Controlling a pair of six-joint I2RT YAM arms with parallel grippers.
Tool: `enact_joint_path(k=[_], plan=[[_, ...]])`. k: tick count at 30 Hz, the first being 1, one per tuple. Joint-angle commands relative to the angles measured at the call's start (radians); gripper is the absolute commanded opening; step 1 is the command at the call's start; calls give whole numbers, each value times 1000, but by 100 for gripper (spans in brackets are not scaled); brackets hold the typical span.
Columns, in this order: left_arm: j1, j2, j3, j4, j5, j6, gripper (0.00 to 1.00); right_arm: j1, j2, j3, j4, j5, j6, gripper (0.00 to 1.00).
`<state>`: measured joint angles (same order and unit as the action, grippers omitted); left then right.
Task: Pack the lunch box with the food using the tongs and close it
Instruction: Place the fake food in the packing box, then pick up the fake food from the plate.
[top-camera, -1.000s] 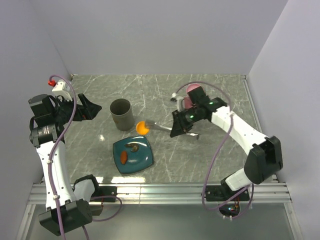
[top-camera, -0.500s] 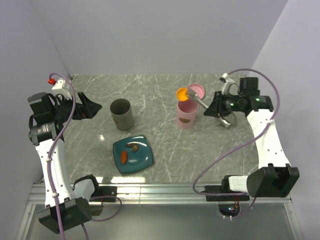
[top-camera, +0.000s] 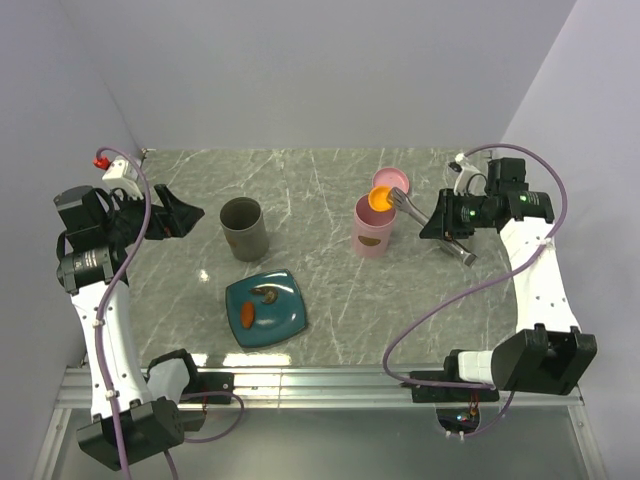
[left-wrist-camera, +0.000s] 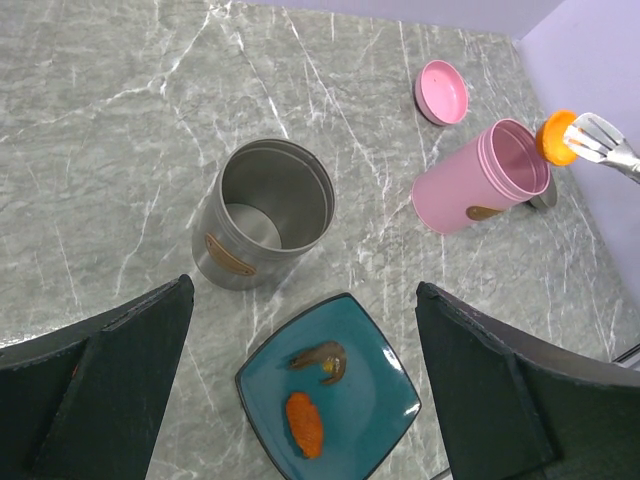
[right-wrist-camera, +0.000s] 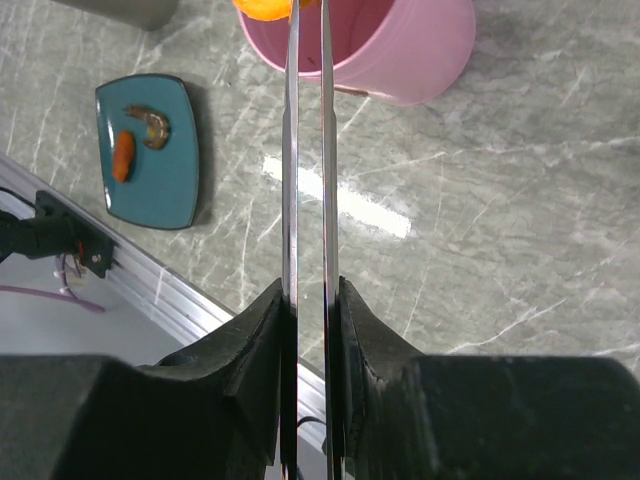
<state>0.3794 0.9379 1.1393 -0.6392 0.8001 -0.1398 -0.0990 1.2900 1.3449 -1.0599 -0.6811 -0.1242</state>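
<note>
My right gripper (top-camera: 447, 222) is shut on the slim silver tongs (top-camera: 410, 207), whose two arms (right-wrist-camera: 291, 150) run between its fingers. The tong tips pinch a small round orange piece of food (top-camera: 380, 198) just above the far rim of the open pink lunch box (top-camera: 373, 232). That piece also shows in the left wrist view (left-wrist-camera: 556, 138). A thin brown piece (top-camera: 267, 294) and a long orange piece (top-camera: 248, 316) lie on the teal plate (top-camera: 285, 322). My left gripper (top-camera: 180, 215) hangs open at the far left, holding nothing.
The pink lid (top-camera: 391, 181) lies flat on the table just behind the lunch box. An empty grey metal cup (top-camera: 243, 227) stands behind the plate. Walls close the table at the back and both sides.
My right arm has carried the tongs and the round orange piece from near the grey cup rightward to above the pink lunch box. The left arm has not moved.
</note>
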Motion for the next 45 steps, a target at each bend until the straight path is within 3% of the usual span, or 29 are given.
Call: enact_joint_path(k=[1, 6, 12, 18, 29, 40, 45], plan=[[3, -21, 13, 33, 17, 0, 99, -2, 28, 37, -6, 6, -5, 2], [3, -27, 4, 44, 16, -9, 99, -1, 57, 63, -6, 3, -5, 13], [4, -30, 2, 29, 10, 6, 99, -2, 63, 82, -14, -1, -9, 32], [4, -24, 7, 23, 16, 6, 99, -1, 71, 97, -15, -2, -12, 42], [4, -34, 2, 30, 17, -4, 99, 24, 72, 174, -29, -43, -41, 45], [3, -10, 33, 33, 8, -41, 99, 473, -4, 40, 87, 76, -77, 43], [4, -2, 45, 30, 13, -47, 99, 648, 67, 42, 146, 178, -126, 42]])
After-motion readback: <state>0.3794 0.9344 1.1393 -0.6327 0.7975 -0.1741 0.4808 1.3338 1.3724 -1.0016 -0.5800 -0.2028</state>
